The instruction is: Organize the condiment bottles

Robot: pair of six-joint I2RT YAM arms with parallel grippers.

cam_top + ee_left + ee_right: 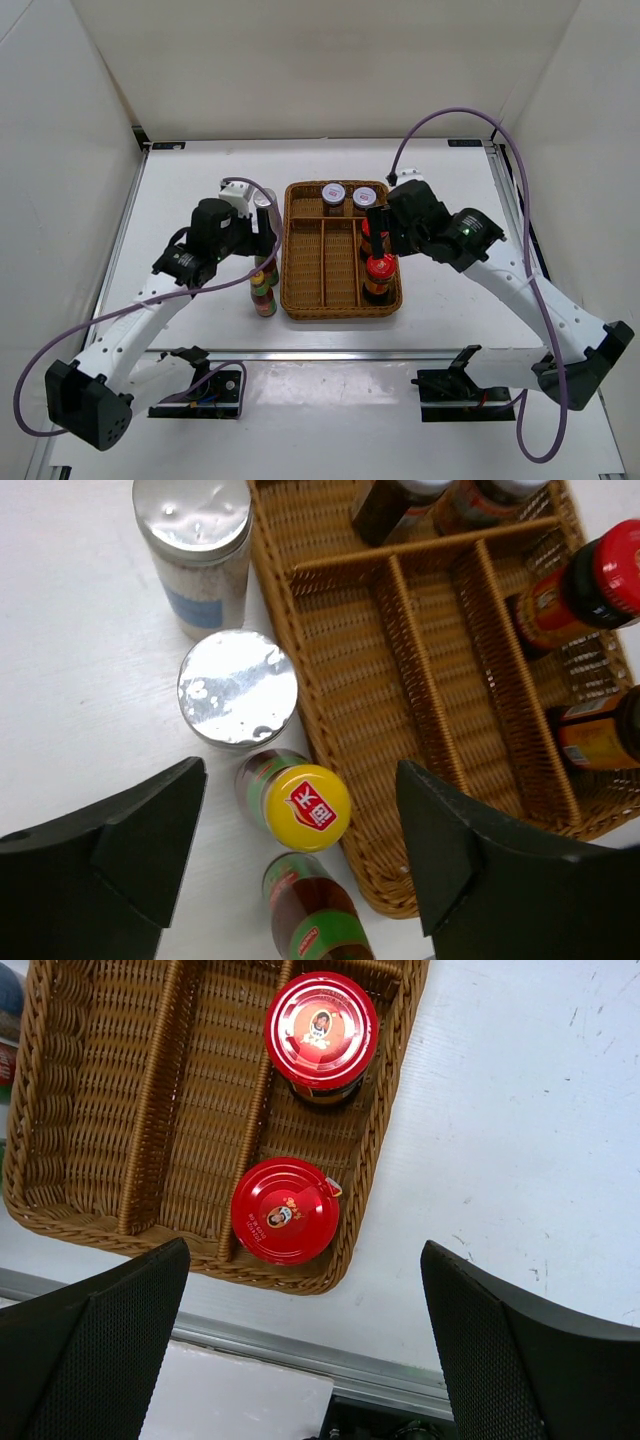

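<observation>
Condiment bottles point(264, 298) stand partly outside the wicker tray point(345, 650). On the desk point(200, 180), just beside the tray's left rim, two silver-capped shakers point(192, 555) point(237, 688) and two yellow-capped bottles point(305, 805) point(315, 920) form a line. Over the yellow-capped bottle next to the shakers hangs the left gripper point(300, 810), jaws wide apart, touching nothing. Inside the tray, two grey-lidded jars point(333, 193) point(364, 196) occupy the far cross compartment, and two red-lidded jars point(321, 1030) point(285, 1210) sit in the rightmost long slot. Above them the right gripper point(305, 1300) hovers, open.
</observation>
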